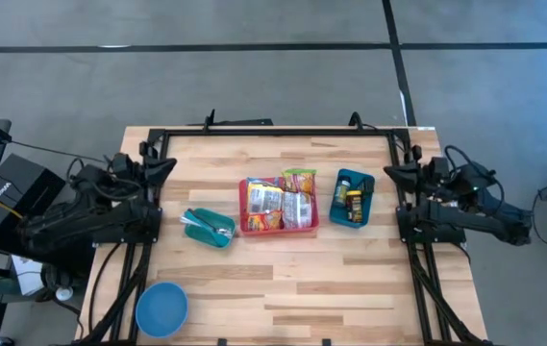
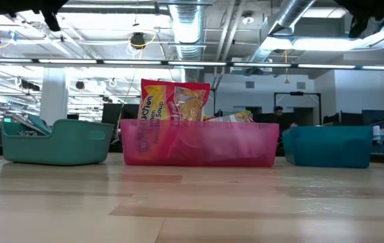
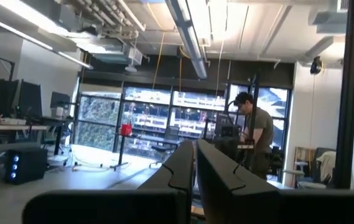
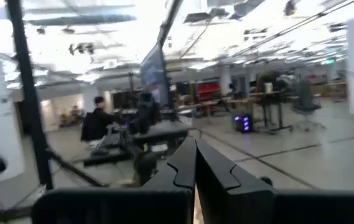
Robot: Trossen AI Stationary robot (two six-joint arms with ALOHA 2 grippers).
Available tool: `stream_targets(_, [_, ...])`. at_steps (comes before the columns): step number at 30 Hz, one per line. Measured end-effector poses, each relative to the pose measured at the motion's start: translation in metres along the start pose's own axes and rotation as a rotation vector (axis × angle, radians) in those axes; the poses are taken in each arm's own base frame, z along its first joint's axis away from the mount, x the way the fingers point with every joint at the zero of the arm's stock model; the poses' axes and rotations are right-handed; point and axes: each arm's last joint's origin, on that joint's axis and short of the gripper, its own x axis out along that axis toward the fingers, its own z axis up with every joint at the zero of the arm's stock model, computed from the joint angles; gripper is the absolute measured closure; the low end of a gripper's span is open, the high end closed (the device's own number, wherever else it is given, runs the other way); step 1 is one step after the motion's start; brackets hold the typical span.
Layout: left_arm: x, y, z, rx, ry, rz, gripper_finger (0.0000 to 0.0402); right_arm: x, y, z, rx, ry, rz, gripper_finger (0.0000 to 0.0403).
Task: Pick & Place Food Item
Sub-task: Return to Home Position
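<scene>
Open tabletop [image 1: 350,279] around central red bin [image 1: 243,207]

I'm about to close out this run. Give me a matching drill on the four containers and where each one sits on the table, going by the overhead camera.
Things:
1. red bin
2. teal bin
3. blue bin
4. blue bowl

Places:
A. nearest the right arm
B. middle of the table, holding noodle packs
C. alone near the table corner on the left arm's side
D. between the red bin and the left arm

Pairs: 1-B, 2-D, 3-A, 4-C.
</scene>
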Motion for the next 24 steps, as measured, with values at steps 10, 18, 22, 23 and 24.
stream_targets(10, [-0.01,-0.002,0.009,0.001,0.016,0.006,0.0389,0.003,0.0,0.001,-0.002,0.002,0.001,0.0403])
stream_targets(18, [-0.013,-0.003,0.015,-0.003,0.061,0.014,0.0389,0.01,-0.002,-0.014,-0.007,-0.115,0.004,0.0403])
stream_targets(22, [-0.012,-0.001,0.005,-0.006,0.103,0.023,0.0389,0.013,-0.005,-0.037,-0.005,-0.193,0.014,0.0403])
stream_targets(23, [-0.011,0.0,0.001,-0.007,0.113,0.024,0.0389,0.013,-0.005,-0.043,-0.002,-0.184,0.013,0.0403])
stream_targets(24, [-0.011,0.0,-0.004,-0.007,0.119,0.025,0.0389,0.014,-0.006,-0.046,0.003,-0.182,0.013,0.0403])
